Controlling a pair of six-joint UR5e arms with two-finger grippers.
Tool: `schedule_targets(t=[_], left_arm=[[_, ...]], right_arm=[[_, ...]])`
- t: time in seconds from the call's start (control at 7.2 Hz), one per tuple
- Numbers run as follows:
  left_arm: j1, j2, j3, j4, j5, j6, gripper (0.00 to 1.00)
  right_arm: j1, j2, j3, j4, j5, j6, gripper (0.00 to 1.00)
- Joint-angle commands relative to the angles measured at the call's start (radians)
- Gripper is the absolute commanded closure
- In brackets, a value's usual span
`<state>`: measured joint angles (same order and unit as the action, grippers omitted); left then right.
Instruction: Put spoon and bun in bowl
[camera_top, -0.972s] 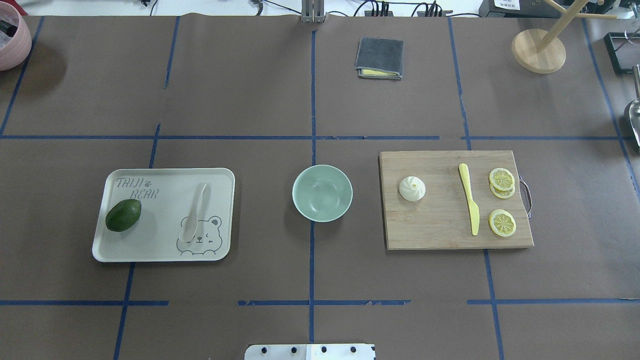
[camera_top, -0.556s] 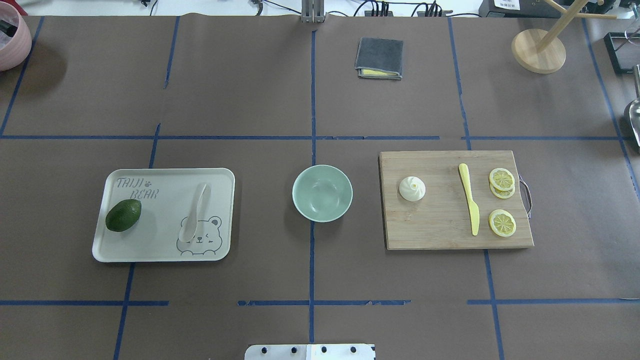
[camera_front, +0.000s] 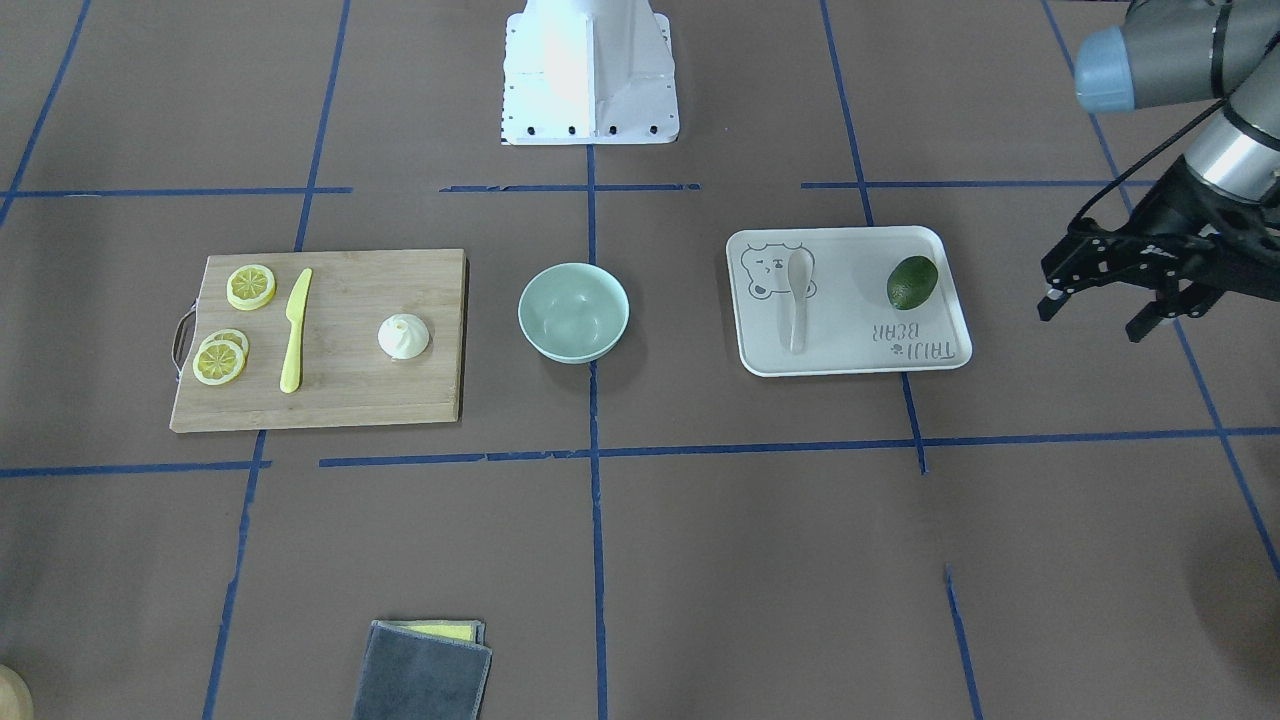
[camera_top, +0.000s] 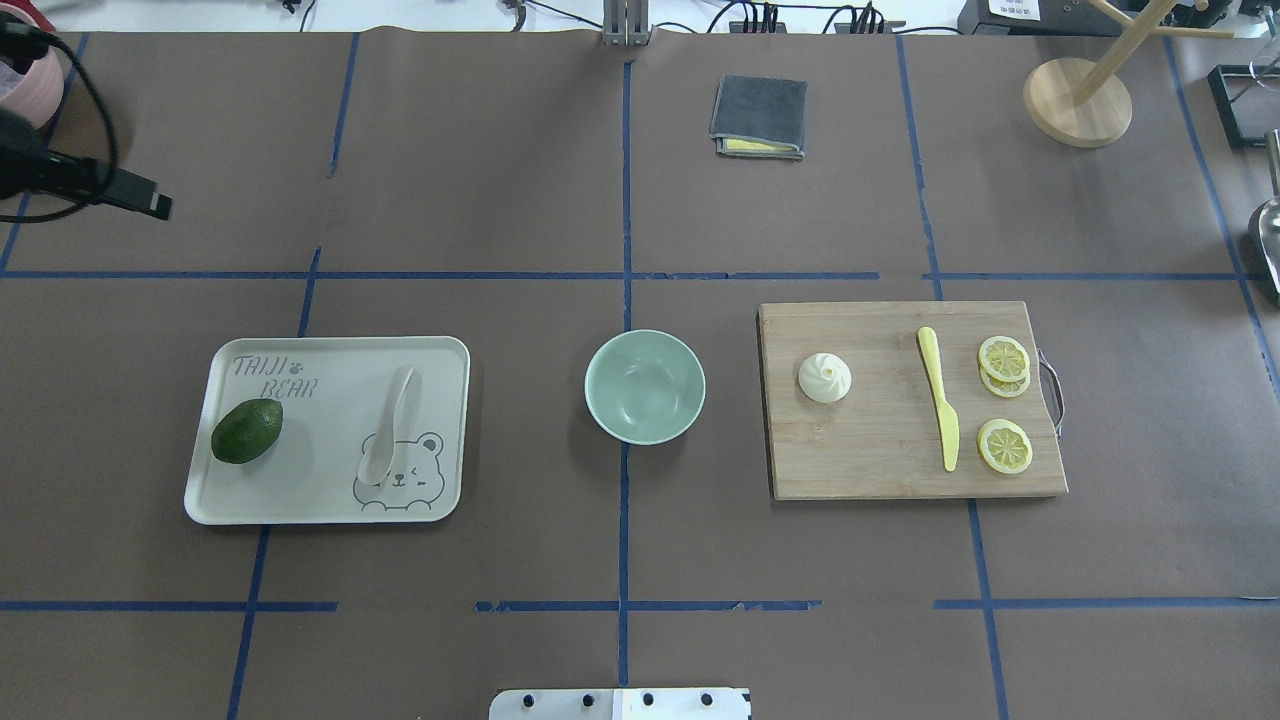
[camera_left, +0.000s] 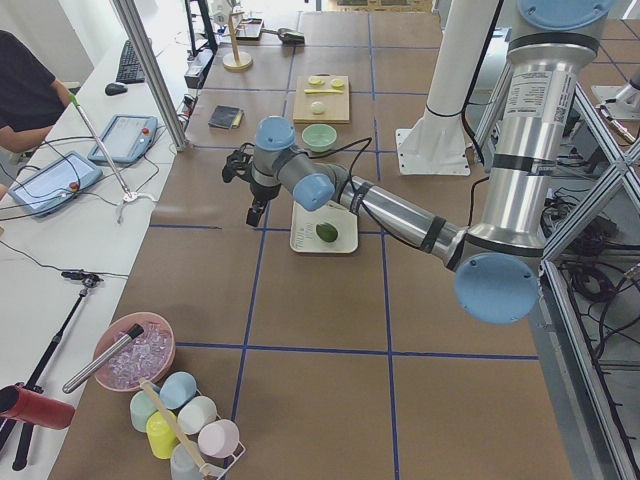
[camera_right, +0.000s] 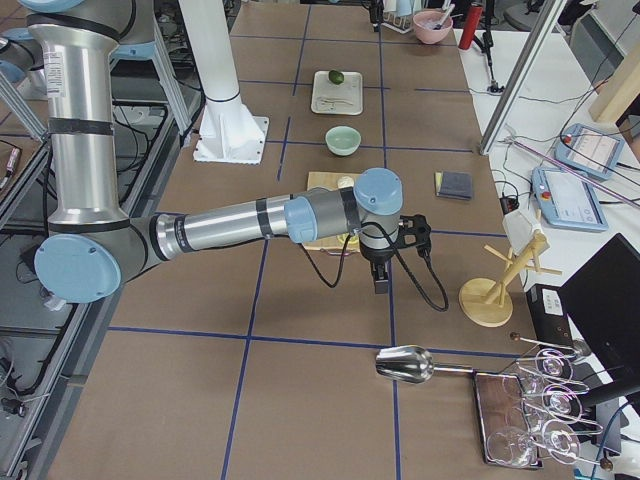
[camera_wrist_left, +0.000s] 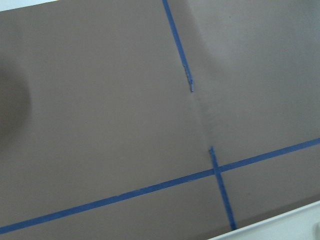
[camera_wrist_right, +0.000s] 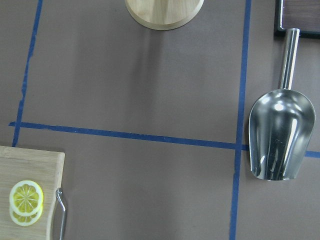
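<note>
Left gripper (camera_front: 1095, 312): fingers spread, nothing in them, hanging over bare table at the far right of the front-facing view, well apart from the bear tray (camera_top: 320, 470). Right gripper (camera_right: 383, 280) shows only in the right side view, and it's spread.

The bowl (camera_top: 644, 392) at overhead centre is empty, so neither item is done. My read is that the step in hand is the left reach for the spoon (camera_top: 391, 420).

- The spoon lies flat on the right half of the tray in the overhead view. The avocado (camera_top: 247, 430) is on the left half, well apart.
- Its long axis runs nearly top to bottom in the overhead frame, leaning slightly. The handle points to the upper right and the scoop sits at the lower end, over the bear print.
- You should turn the wrist so the fingers close across the handle's narrow width, square to that axis.
- Come straight down on the handle, not the scoop. The spoon is low and flat, so go deep or the pads will likely skate off. Watch the tray rim.

The bun (camera_top: 824, 378) sits upright, pinched top up, on the left part of the cutting board (camera_top: 880, 460), right of the bowl. It has no long axis to align to. It's apart from the yellow knife (camera_top: 938, 400).
</note>
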<state>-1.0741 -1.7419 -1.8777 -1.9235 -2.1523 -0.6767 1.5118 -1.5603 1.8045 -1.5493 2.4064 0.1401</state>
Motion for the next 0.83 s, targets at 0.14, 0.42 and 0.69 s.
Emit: schedule_targets(t=[0.14, 0.42, 0.69], left_arm=[[0.315, -0.085, 0.006, -0.017, 0.263, -0.391, 0.07], [0.462, -0.122, 0.058, -0.019, 0.395, -0.501, 0.12], [0.543, -0.139, 0.091, -0.019, 0.457, -0.556, 0.21]], right_arm=[[-0.063, 0.043, 0.021, 0.059, 0.010, 0.192, 0.00], [-0.114, 0.077, 0.022, 0.066, 0.011, 0.295, 0.00], [-0.151, 0.095, 0.056, 0.064, 0.014, 0.382, 0.00]])
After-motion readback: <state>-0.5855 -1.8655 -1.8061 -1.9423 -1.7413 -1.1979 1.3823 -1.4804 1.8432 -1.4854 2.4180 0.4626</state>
